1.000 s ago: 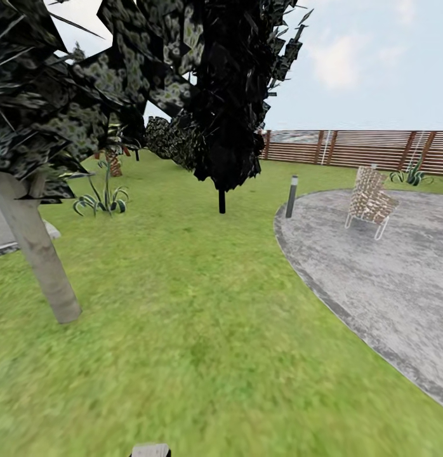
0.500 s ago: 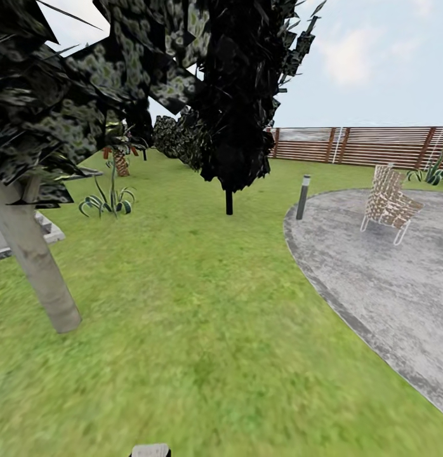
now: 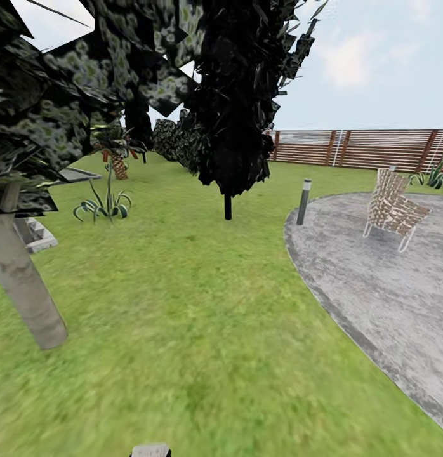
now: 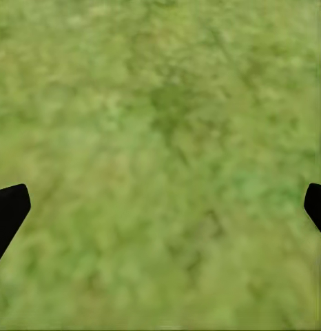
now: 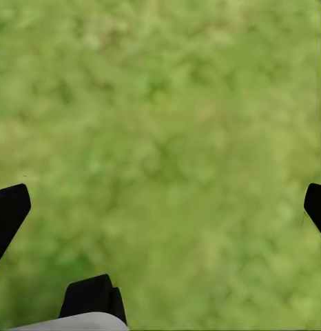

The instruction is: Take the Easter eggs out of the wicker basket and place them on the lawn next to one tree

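Both our grippers point straight down at grass right now. Left gripper (image 4: 160,207) has its black fingertips (image 4: 9,207) spread wide apart with nothing between them, and the right gripper (image 5: 160,207) is just as wide open and empty. Under both is the mottled green lawn (image 3: 202,317). From our head camera, the pale grey-tan smooth-trunked tree (image 3: 25,292) stands close on our left, and the grey paved patio (image 3: 380,279) curves off to the right

Mottled green lawn (image 3: 202,304) spreads near to far; a leaning pale grey-tan tree (image 3: 21,279) stands near left.
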{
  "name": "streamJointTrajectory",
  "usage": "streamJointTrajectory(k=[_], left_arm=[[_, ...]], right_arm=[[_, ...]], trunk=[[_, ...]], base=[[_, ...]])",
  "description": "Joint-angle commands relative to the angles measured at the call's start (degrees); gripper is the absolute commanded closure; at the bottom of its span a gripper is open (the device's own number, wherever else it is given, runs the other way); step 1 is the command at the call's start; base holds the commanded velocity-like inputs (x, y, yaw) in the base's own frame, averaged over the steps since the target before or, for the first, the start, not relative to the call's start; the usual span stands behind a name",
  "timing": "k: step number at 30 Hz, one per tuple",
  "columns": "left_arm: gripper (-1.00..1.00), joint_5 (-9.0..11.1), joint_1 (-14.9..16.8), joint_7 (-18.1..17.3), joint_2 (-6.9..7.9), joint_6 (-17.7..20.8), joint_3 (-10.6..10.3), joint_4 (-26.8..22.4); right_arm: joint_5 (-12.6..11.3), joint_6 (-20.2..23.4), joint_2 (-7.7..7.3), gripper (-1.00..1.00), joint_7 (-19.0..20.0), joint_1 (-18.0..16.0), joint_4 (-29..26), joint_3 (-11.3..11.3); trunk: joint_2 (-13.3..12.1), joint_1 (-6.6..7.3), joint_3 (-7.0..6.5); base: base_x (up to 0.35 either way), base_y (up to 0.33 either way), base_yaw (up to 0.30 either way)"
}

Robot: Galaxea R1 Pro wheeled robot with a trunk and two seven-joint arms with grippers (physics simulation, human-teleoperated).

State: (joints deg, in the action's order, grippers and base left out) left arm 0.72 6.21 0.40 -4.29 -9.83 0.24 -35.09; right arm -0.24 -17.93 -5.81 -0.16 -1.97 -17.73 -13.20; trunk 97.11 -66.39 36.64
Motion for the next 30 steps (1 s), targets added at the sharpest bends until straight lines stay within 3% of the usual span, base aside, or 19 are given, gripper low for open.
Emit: streamJointTrajectory(k=[1,14,30], left_arm=[[-1.0,0.1,0.0,0.0,-0.01,-0.2,0.0,0.0],[-1.0,0.1,0.0,0.0,-0.01,-0.2,0.0,0.0],[-1.0,0.1,0.0,0.0,-0.01,-0.2,0.0,0.0]], right_arm=[[0.0,-0.2,0.01,-1.0,0.0,0.0,0.1,-0.1],[0.0,-0.2,0.01,-1.0,0.0,0.0,0.1,-0.1],[0.0,-0.2,0.01,-1.0,0.0,0.0,0.0,-0.1]], trunk=[[0.0,-0.02,0.06],[0.0,-0.02,0.06],[0.0,-0.02,0.06]], base=[[0.306,-0.156,0.0],[0.306,-0.157,0.091],[0.305,-0.157,0.006]])
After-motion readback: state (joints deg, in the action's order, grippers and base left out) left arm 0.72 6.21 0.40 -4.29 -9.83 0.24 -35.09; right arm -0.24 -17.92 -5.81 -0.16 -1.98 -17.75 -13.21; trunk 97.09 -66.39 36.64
